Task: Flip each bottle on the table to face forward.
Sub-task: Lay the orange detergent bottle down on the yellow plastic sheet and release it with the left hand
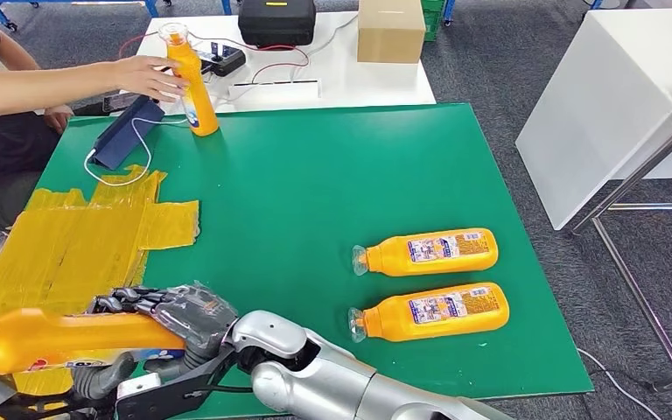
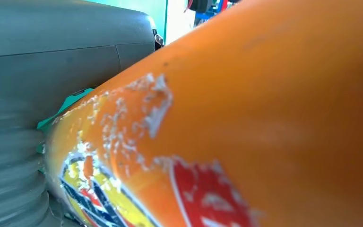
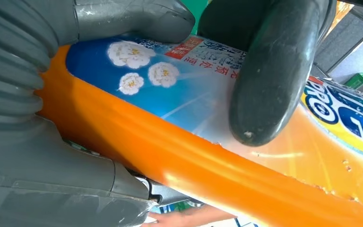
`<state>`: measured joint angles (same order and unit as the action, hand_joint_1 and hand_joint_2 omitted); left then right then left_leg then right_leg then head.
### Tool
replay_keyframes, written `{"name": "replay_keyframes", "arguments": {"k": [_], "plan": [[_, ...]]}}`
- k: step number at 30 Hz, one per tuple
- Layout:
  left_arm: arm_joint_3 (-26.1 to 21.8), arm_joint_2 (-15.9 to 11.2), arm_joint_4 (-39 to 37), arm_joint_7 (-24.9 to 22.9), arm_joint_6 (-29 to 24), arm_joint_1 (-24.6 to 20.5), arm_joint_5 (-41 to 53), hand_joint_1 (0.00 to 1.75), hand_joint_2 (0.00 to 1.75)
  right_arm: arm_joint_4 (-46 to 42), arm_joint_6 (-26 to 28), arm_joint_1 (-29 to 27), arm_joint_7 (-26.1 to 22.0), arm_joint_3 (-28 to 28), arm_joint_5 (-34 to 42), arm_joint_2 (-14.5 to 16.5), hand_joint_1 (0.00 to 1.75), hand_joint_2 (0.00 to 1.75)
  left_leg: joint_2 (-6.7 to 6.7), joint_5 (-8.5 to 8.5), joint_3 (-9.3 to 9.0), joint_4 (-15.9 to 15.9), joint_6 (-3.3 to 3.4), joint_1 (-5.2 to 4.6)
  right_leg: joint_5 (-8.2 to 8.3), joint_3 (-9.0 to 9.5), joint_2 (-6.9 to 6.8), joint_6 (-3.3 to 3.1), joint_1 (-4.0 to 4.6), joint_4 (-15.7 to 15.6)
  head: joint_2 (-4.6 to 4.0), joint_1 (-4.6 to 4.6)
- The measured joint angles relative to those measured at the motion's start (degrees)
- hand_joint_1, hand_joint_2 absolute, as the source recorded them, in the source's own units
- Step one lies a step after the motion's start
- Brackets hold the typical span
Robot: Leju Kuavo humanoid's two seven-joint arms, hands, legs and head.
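The right robot hand [image 1: 171, 317] grips a long orange plastic bottle [image 1: 61, 339] at the green surface's [image 1: 315, 192] near-left corner, the left robot hand's state unclear; the smooth body could slip while turning.

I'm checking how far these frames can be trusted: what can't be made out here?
- Left hand: left wrist view, its grip is hidden by the blurred held bottle.
- Held bottle's cap end: head view, cut off by the left edge.
- Labels on the two lying bottles: head view, too small to read.
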<state>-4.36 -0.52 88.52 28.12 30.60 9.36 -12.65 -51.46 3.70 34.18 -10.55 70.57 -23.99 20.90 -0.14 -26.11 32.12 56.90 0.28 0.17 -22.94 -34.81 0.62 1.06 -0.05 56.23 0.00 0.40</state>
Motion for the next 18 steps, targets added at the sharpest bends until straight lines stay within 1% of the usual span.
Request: {"name": "replay_keyframes", "arguments": {"k": [2, 4, 5, 8, 9, 11, 13, 16, 17, 18], "plan": [[-0.1, 0.1, 0.1, 0.2, -0.2, -0.1, 0.4, 1.75, 1.75, 0.2, 0.0, -0.1, -0.1, -0.3, -0.1, 0.0, 1.71, 1.75, 0.0, 0.0, 0.0, 0.0, 0.0, 0.0, 0.0, 0.0, 0.0, 0.0, 0.0, 0.0, 0.0, -0.01], [-0.3, 0.2, 0.2, 0.4, -0.3, -0.3, 0.8, 1.75, 1.75, 0.3, 0.1, -0.1, -0.3, -0.5, -0.2, 0.0, 1.67, 1.75, 0.01, 0.0, 0.0, 0.0, 0.0, 0.0, 0.0, 0.0, 0.0, 0.0, 0.0, 0.0, 0.01, 0.0], [-0.3, 0.3, 0.2, 0.5, -0.5, -0.3, 1.0, 1.75, 1.75, 0.4, 0.1, -0.1, -0.4, -0.6, -0.3, 0.0, 1.46, 1.75, 0.0, 0.0, 0.0, 0.0, 0.0, 0.0, 0.0, 0.0, 0.0, 0.0, 0.0, 0.0, 0.01, 0.0], [-0.6, 0.5, 0.2, 0.9, -1.3, -0.7, 2.2, 1.75, 1.75, 0.9, 0.6, -0.2, -0.6, -1.2, -1.2, 0.0, 0.22, 1.75, 0.0, 0.0, 0.0, 0.0, 0.0, 0.0, 0.0, 0.0, 0.0, 0.0, 0.0, 0.0, 0.01, 0.0], [-0.8, 0.5, 0.2, 1.1, -1.8, -0.9, 3.0, 1.75, 1.75, 1.2, 1.0, -0.2, -0.5, -1.4, -1.8, 0.0, 0.0, 1.75, 0.0, 0.0, 0.0, 0.0, 0.0, 0.0, 0.0, 0.0, 0.0, 0.0, 0.0, 0.0, 0.01, 0.0], [-1.0, 0.6, 0.3, 1.8, -3.6, -1.3, 5.7, 1.75, 1.75, 1.9, 2.1, -0.2, 0.0, -1.8, -3.5, 0.0, 0.0, 1.75, 0.0, 0.0, 0.0, 0.0, 0.0, 0.0, 0.0, 0.0, 0.0, 0.0, 0.0, 0.0, 0.01, -0.01], [-1.2, 0.6, 0.7, 3.3, -7.1, -1.8, 10.8, 1.75, 1.75, 2.6, 3.2, -0.3, 0.6, -2.4, -5.4, -0.1, 0.0, 1.75, 0.0, 0.0, 0.0, 0.0, 0.0, 0.0, 0.0, -0.01, -0.01, 0.0, 0.0, 0.0, 0.0, -0.01], [-1.6, 0.9, 1.4, 5.6, -16.6, -3.6, 23.3, 1.75, 1.75, 3.2, 4.1, -0.4, 1.0, -5.2, -7.8, -0.7, 0.0, 1.75, -0.04, 0.01, 0.01, 0.0, 0.0, 0.0, 0.01, 0.04, -0.03, 0.0, 0.0, 0.0, 0.0, 0.01], [-1.8, 1.0, 1.5, 5.9, -19.1, -4.4, 26.4, 1.75, 1.75, 3.2, 4.1, -0.5, 1.1, -6.2, -8.5, -0.9, 0.0, 1.75, -0.03, 0.02, 0.0, 0.0, 0.0, 0.0, 0.01, 0.05, -0.03, 0.0, -0.01, 0.0, 0.0, 0.01], [-2.0, 1.1, 1.6, 6.0, -20.1, -5.1, 27.5, 1.75, 1.75, 3.2, 4.0, -0.6, 1.0, -7.0, -8.8, -1.1, 0.0, 1.75, -0.01, 0.02, 0.0, 0.0, 0.0, 0.0, 0.02, 0.05, -0.02, 0.01, -0.01, 0.0, 0.0, 0.01]]}}
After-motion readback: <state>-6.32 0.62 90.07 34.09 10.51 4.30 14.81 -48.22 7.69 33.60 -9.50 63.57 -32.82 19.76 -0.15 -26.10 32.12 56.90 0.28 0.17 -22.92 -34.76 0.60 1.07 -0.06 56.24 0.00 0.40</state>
